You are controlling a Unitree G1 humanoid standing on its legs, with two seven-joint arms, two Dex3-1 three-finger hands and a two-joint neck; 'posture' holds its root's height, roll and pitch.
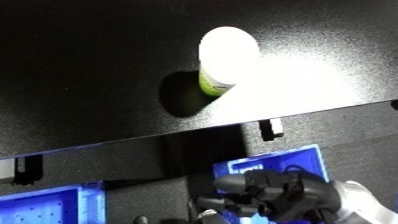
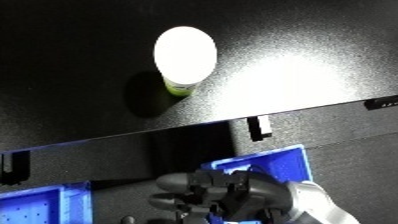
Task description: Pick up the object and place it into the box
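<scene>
Bottle (image 1: 226, 60) with a broad white cap and a yellow-green body stands upright on the black bench (image 1: 80, 75), well up from the near edge and under a bright glare. The right hand (image 1: 266, 192) hangs low in front of the bench, below its edge and well apart from the bottle; its black fingers look curled and it holds nothing. A blue bin (image 1: 284, 162) sits just behind that hand, and a second blue bin (image 1: 49, 205) shows at the lower left. The left hand is out of view. The reach seems not yet begun. To do it well, the hand should probably rise above the bench edge, spread its fingers, and close around the body below the cap, so the bottle does not tip.
</scene>
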